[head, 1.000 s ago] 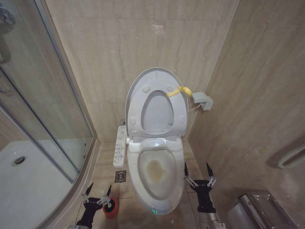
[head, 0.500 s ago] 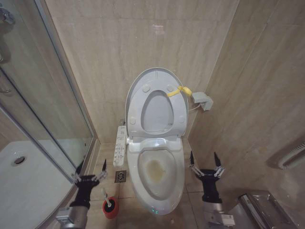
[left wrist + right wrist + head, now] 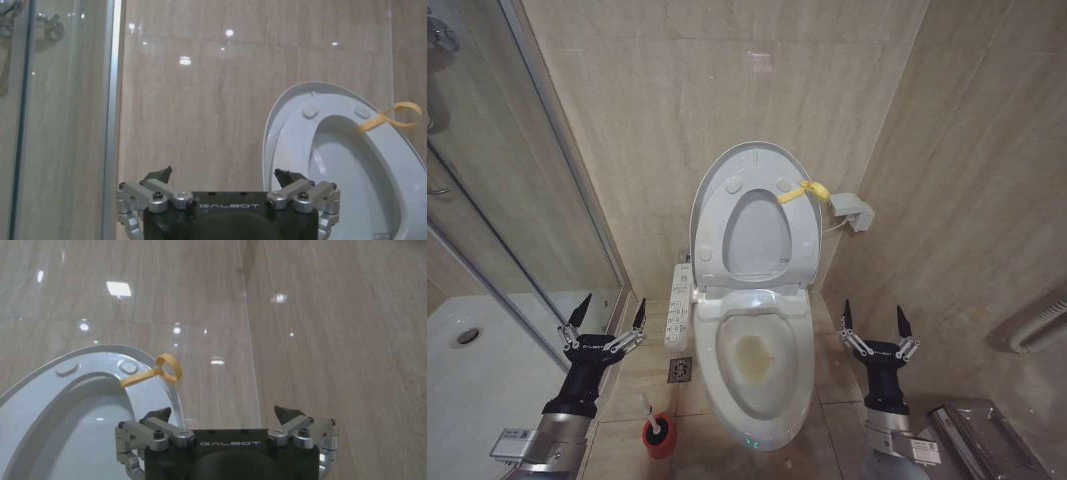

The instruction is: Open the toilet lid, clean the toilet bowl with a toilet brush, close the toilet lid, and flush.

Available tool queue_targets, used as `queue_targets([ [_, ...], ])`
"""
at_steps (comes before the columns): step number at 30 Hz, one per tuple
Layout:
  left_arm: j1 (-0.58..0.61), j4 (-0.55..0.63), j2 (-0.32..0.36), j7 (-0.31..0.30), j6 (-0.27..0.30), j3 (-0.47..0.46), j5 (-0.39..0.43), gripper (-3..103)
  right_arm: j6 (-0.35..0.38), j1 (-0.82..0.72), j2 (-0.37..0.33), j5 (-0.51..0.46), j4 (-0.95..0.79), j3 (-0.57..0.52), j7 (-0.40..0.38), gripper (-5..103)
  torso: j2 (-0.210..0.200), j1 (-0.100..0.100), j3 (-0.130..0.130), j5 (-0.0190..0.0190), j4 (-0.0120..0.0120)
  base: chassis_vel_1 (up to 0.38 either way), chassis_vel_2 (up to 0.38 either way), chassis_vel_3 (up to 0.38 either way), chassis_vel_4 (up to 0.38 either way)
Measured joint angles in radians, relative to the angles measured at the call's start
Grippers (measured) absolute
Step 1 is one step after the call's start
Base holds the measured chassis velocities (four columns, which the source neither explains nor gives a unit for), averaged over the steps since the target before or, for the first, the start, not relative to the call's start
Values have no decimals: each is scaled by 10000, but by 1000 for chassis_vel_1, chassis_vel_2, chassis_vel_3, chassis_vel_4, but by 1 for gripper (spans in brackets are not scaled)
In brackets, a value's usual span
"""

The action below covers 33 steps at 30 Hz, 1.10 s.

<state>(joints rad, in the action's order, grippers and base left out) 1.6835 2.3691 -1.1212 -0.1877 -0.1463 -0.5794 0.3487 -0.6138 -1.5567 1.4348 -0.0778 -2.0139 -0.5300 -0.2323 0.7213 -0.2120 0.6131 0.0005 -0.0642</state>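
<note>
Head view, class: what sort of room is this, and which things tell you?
A small tiled bathroom. The toilet bowl with its toilet lid raised, the toilet brush in a red holder, and a glass shower enclosure show it.

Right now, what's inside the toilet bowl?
The toilet bowl holds a brownish stain on its white inner surface. The toilet brush sits in its red holder on the floor. The drain's depth can't be seen.

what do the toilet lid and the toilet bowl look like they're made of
The toilet lid, raised against the wall, looks like glossy white moulded plastic: thin shell with small round bumpers. The toilet bowl looks like glazed white ceramic, thick-rimmed and shiny, with a brownish stain inside.
</note>
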Motion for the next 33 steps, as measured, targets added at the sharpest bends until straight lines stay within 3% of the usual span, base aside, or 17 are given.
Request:
queue_targets([
  [14, -189, -189, -71, 295, -160, -73, 176, 100, 42, 46, -6, -18, 116, -179, -111, 100, 1, 3, -1, 1, -1, -16, 20, 23, -24],
  [22, -317, -345, 38, 318, -187, -480, 490, 100, 62, 148, 32, -12, 227, -280, -262, 100, 0, -1, 0, 1, 2, -178, 177, 200, -200],
  [33, -441, -521, 7, 379, -301, -141, 496, 100, 26, 38, 73, 104, 197, -237, -353, 100, -3, -10, 4, -5, -2, -160, 154, 155, -155],
])
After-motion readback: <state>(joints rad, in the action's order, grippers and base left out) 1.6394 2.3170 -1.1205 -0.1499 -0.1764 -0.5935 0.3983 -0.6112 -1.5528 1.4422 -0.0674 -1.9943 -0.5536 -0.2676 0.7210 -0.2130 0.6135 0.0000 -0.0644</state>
